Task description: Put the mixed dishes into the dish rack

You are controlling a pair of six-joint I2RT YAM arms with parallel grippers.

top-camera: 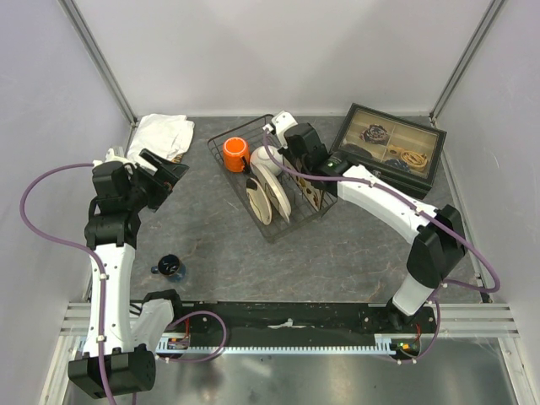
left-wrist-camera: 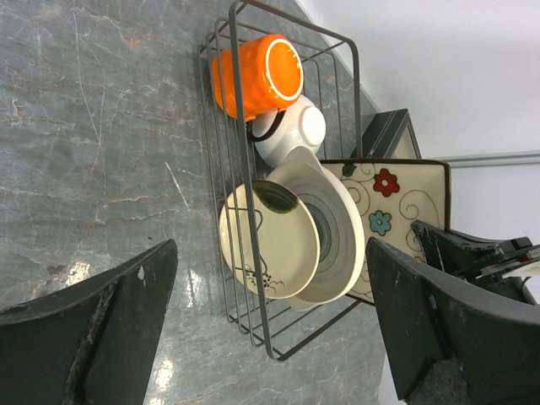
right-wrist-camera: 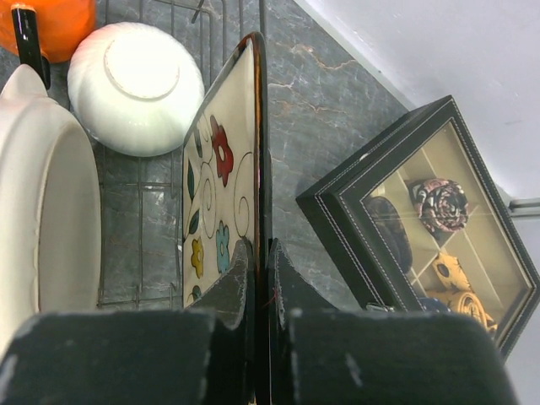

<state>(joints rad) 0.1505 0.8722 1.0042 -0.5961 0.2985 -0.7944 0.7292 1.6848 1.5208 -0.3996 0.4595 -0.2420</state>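
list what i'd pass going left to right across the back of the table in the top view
white folded cloth → orange mug → round cream plates → square flower plate → black glass-lidded box. The white bowl overlaps the mug and plates, so it is left out.

Orange mug (left-wrist-camera: pixel 253 74), flowered plate (right-wrist-camera: pixel 213 190), seemingly tan

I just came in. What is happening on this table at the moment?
The right gripper is shut on the square plate, holding it upright on edge at the right side of the rack. The mug, bowl and round plates already sit in the rack. The left gripper is open and empty, above the table left of the rack.
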